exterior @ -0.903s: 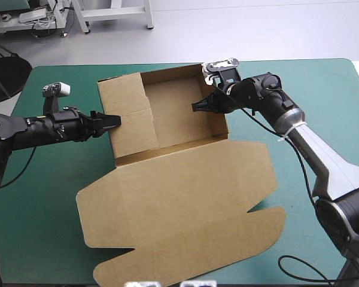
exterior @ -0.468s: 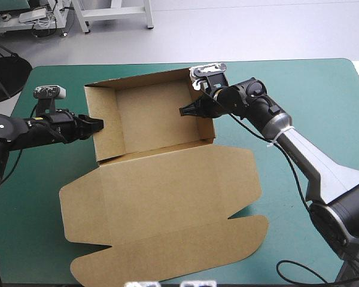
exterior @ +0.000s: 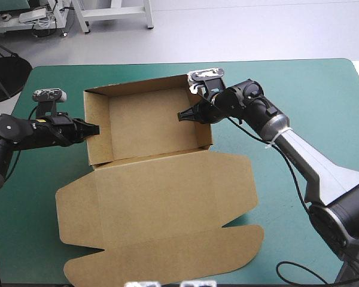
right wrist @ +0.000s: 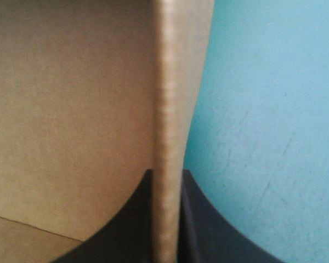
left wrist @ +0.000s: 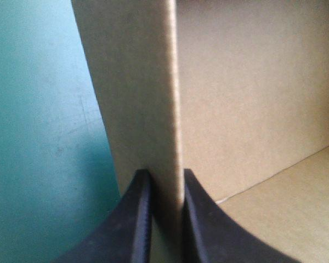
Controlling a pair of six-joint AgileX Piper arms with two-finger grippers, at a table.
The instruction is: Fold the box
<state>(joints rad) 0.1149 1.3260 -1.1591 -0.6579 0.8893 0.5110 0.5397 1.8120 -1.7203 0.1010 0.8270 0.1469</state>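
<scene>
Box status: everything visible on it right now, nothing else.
The box is plain brown board, an open tray with its walls raised, on the far half of the teal-green table. Its lid lies flat toward the near edge, joined at the front wall, side flaps and a rounded front tab spread out. The left gripper is shut on the left wall, the right gripper on the right wall, each pinching the wall's rim. The tray holds nothing.

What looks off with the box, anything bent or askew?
Nothing stands out. The box sits as an open tray, walls upright, lid flat on the teal-green cover. The left gripper and right gripper each pinch a side wall squarely.
</scene>
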